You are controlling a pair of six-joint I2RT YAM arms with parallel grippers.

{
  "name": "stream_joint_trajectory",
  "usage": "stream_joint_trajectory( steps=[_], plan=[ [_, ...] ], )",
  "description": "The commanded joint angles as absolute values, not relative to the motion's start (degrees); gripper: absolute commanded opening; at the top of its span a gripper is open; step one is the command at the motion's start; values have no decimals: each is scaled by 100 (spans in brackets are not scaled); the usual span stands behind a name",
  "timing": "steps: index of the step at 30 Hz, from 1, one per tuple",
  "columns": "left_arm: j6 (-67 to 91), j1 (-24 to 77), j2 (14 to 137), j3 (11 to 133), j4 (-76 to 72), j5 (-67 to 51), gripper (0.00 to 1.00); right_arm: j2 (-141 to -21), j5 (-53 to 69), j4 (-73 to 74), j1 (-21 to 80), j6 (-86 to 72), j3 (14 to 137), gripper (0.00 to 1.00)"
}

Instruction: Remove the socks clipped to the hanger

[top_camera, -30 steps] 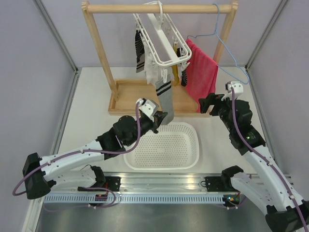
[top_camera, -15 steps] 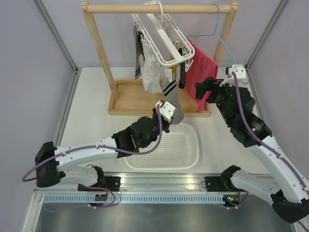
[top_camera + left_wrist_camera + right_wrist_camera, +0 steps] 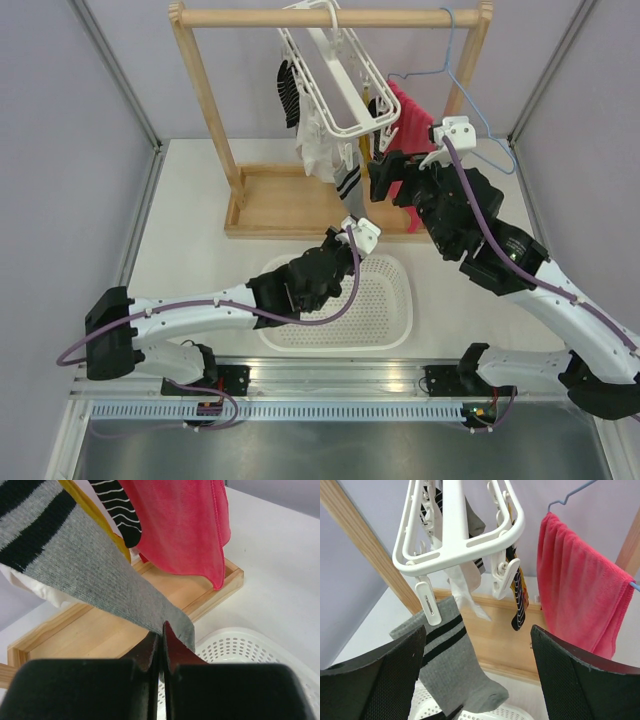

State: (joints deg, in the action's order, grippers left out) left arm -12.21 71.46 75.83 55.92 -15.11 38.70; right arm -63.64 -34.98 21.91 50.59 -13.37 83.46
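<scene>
My left end effector (image 3: 161,632) is pinched fully closed on the foot end of the grey fabric sock with the dark-striped cuff (image 3: 95,575). My left wrist view shows that pinch plainly, with the fabric drawn taut and slanting up to the left, but it cuts off before the top of the cuff.

My right wrist view supplies the rest. The cuff meets a small white dangling clip (image 3: 429,602) at the near end of the white plastic rectangular frame hanger (image 3: 455,537). From there the sock's long axis runs down and toward me, cuff high and toe low. My right end effector's fingers (image 3: 375,680) stand wide apart and hold nothing, with the hanger's end and the sock framed between them.

Only the top view shows the layout. The hanger hooks over the rail of the light wooden rack (image 3: 330,17), and my right end effector (image 3: 383,172) is just beside the hanger's near end. The gripped foot end is near the far rim of the white perforated plastic basket (image 3: 385,310) on the white desk (image 3: 190,220).

A black-and-white striped sock (image 3: 120,510) and a mustard yellow sock (image 3: 107,527) hang behind the grey one, beside the large red towel (image 3: 185,525).
</scene>
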Motion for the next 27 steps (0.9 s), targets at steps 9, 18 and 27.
stream_joint_trajectory(
  steps=[9,18,27],
  plan=[
    [-1696,7383,7541,5774,-1731,3656,2,-6662,-3849,2268,5651,-1283,8622,89],
    [-2048,7462,7585,5783,-1758,3788,2,-7188,-4543,2759,5985,-1011,9430,90],
    [-2302,7515,7699,5836,-1740,3876,2,-8111,-5045,3901,6003,-1116,10914,92]
  ],
)
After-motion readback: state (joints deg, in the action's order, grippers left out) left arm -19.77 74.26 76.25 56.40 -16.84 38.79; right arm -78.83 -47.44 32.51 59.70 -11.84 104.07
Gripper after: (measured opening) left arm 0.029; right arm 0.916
